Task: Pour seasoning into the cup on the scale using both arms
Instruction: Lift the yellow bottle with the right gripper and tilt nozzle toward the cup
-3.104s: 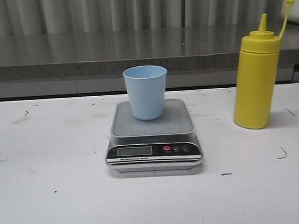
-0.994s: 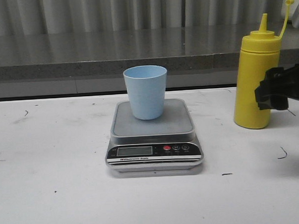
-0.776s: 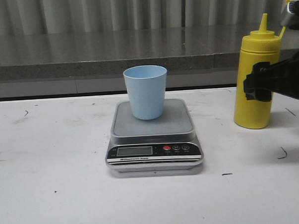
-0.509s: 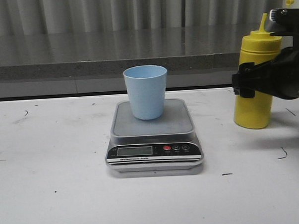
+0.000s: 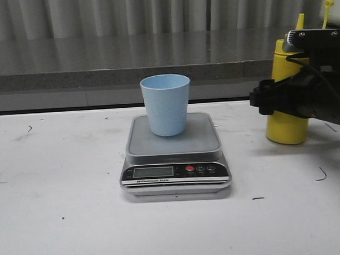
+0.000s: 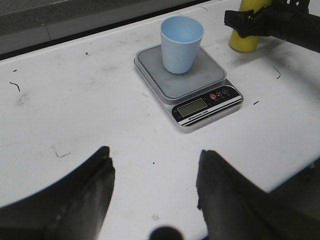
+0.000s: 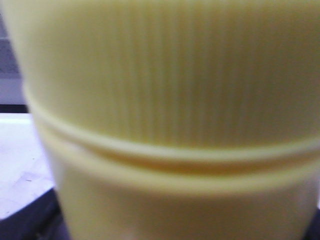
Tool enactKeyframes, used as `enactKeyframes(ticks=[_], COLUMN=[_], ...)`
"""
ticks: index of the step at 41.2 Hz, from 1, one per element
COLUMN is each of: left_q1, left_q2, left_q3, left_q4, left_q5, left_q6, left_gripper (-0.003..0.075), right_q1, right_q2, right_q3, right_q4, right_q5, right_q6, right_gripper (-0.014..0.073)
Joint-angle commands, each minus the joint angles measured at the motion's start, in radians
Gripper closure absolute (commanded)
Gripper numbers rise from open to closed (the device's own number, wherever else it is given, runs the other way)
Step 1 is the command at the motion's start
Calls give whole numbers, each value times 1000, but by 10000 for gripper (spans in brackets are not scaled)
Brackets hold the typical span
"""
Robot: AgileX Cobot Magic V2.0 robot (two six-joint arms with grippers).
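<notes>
Table (image 5: 61,222): white, scuffed with small dark marks, seen from the front.

Scale (image 5: 174,139): flat, silver-grey, black front panel with display and red button; at the centre of the front view.

Cup (image 5: 165,104): light blue, upright, standing on the scale's platform toward its far edge, empty as far as the left wrist view shows.

Bottle (image 5: 284,128): yellow, upright on the table at about 3 o'clock from the scale, well apart from it. Only its base, left edge and nozzle tip show in the front view; the rest is hidden behind the right arm. In the right wrist view its ribbed lid and shoulder fill the picture, blurred and very close.

Right claw (image 5: 270,99): black, at the bottle's mid-height, one finger reaching past the bottle's left side. Its fingers sit around the bottle, but whether they press on it cannot be told.

Left claw (image 6: 152,195): fingers about half open, holding nothing, above bare table at about 7 o'clock from the scale, well apart from it.
</notes>
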Motion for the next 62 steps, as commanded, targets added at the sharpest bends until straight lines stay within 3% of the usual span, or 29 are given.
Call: enactKeyframes(ticks=[1, 5, 16, 25, 33, 39, 53, 62], left_q1=[-7, -7, -7, -7, -7, -7, -7, -7], left_q2=[3, 3, 3, 3, 3, 3, 3, 3], left_q3=[-25, -25, -25, -25, -25, -25, -25, -25], left_q4=[3, 3, 3, 3, 3, 3, 3, 3], left_q5=[-70, -70, -70, -70, -70, -70, -70, -70], left_q6=[-4, -4, -4, -4, -4, -4, -4, -4], left_gripper=[355, 355, 355, 355, 355, 355, 355, 355], right_q1=[-9, -9, -9, -8, 16, 74, 211, 290], right_q2=[-48, -66, -280, -494, -566, -552, -419, -324], right_q3=[-22, -22, -23, -103, -241, -341, -537, -592], right_q4=[-12, -17, -87, -159, -250, -381, -711, -998], right_q5=[-84, -68, 167, 588, 986, 1183, 1518, 1677], right_q6=[-1, -2, -97, -338, -491, -562, -542, -536], right_gripper=[159, 227, 230, 230, 230, 230, 230, 230])
